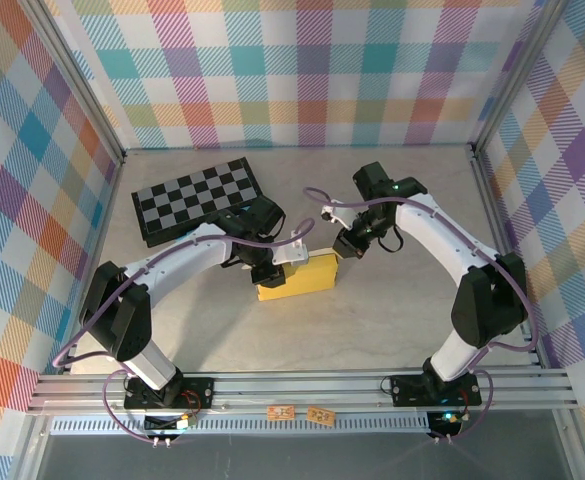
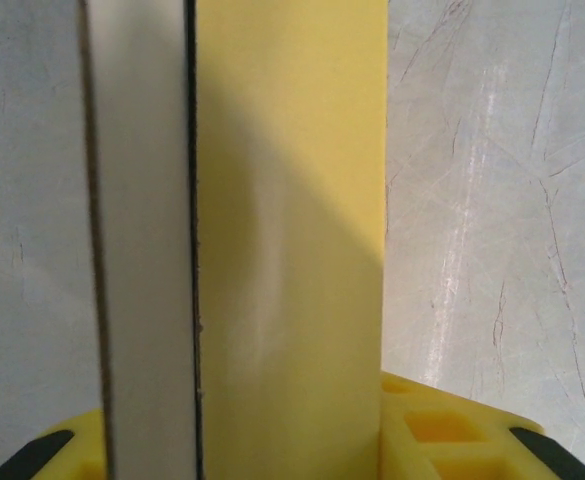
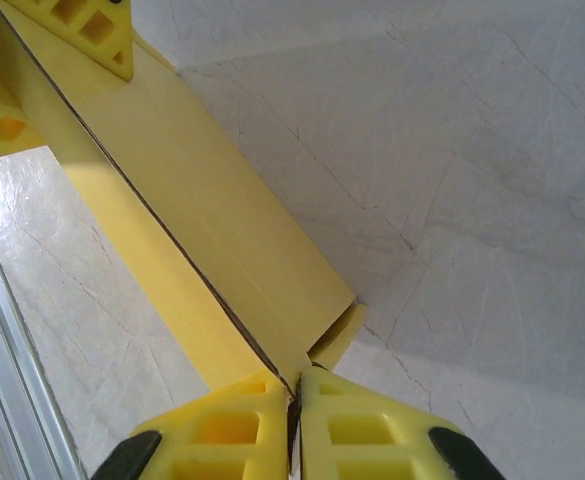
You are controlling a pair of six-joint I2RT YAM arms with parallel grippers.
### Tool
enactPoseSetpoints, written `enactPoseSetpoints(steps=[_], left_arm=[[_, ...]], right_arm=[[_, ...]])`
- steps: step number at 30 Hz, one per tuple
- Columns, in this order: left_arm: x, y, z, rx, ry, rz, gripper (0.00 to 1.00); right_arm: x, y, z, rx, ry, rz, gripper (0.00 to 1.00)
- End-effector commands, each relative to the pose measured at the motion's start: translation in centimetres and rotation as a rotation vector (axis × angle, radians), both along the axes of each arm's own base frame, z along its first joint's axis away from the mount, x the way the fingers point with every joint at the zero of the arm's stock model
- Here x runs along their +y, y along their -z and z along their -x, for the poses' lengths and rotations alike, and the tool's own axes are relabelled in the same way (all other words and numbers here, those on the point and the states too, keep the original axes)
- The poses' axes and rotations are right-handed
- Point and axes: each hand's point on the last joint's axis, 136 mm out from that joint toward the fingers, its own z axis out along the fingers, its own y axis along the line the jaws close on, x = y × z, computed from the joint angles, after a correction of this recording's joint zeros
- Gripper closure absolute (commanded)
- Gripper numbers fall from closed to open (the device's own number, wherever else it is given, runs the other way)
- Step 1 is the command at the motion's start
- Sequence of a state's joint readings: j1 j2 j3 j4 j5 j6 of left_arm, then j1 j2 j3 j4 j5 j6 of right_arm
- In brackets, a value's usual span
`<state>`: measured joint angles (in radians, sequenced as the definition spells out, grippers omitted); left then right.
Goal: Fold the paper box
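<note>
Paper box (image 1: 302,278): yellow, tall, narrow, end flap open; left hand (image 1: 270,272) gripping across its width, right hand (image 3: 294,395) at its right end.

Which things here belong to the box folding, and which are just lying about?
In the job: paper box; left tool and right tool, both at work on it.
Lying about: checkerboard, beyond the box to the left.

Pale marbled table (image 1: 372,320): checkerboard (image 1: 197,200) far left, paper box (image 1: 302,278) centre.
</note>
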<state>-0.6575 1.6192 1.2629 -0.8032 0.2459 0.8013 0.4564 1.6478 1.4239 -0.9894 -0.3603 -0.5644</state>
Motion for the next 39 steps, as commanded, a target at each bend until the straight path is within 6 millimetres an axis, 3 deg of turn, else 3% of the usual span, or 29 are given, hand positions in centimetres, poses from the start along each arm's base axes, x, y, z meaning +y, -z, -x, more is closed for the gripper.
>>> enactPoseSetpoints(steps=[1,6,14,27,33,39], left_arm=[[0.3,1.2,0.0,0.045,-0.023,-0.026,0.64],[0.3,1.2,0.0,0.044,-0.025,-0.024,0.64],[0.3,1.1,0.0,0.047,-0.029,-0.022,0.64],[0.0,1.1,-0.3,0.053,-0.04,-0.023,0.64],[-0.7,0.7,-1.3,0.062,-0.124,-0.002,0.64],[-0.7,0.6,-2.1,0.059,-0.205,-0.007,0.64]], right_arm=[[-0.3,-0.3,0.6,0.027,0.026,0.03,0.85],[-0.7,0.1,0.6,0.03,0.047,0.058,0.87],[-0.5,-0.8,0.1,0.005,0.064,0.04,0.86],[-0.3,-1.1,0.4,0.019,0.09,0.043,1.0],[0.3,-0.8,0.4,0.047,0.189,0.073,1.0],[-0.2,-0.4,-0.9,0.037,0.42,0.074,1.0]])
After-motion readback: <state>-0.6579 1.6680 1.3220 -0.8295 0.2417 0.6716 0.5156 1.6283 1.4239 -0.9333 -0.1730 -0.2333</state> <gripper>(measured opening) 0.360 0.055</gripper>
